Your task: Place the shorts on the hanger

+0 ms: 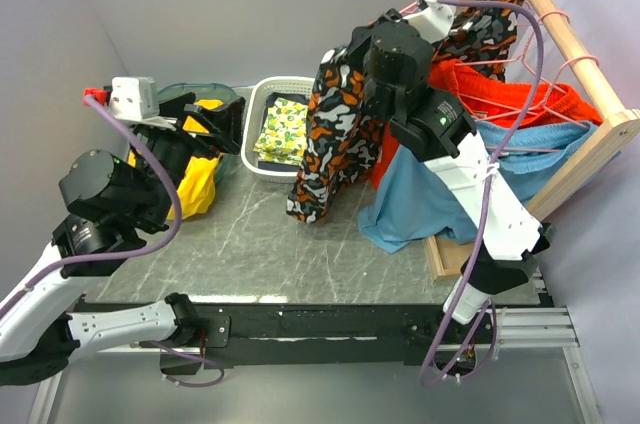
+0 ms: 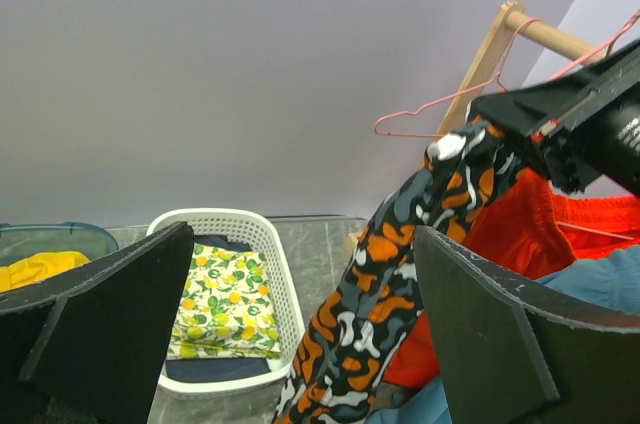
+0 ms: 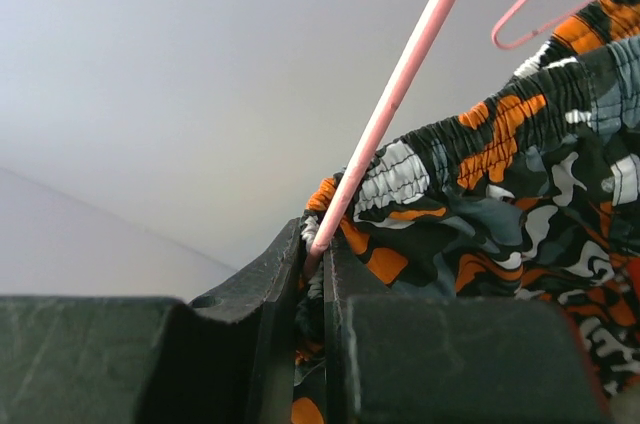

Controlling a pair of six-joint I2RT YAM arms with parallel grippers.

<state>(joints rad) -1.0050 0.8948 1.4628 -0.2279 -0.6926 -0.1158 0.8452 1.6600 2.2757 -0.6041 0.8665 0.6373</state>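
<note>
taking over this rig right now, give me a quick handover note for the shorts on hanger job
Left claw: open, empty, hanging over the left side of the table.
Right claw: raised, shut on the hanger, with waistband fabric bunched at the same spot.
Shorts: dangling from that grip beside the wooden rack.
Done: shorts raised together with the hanger.
Left: whether they sit properly over the wire can't be told; check, settle them, release.

White basket [image 1: 280,83] with lemon-print cloth [image 1: 281,130], yellow garment [image 1: 197,184], orange shorts [image 1: 500,94], light-blue shorts [image 1: 420,199], wooden rack [image 1: 590,156]
</note>
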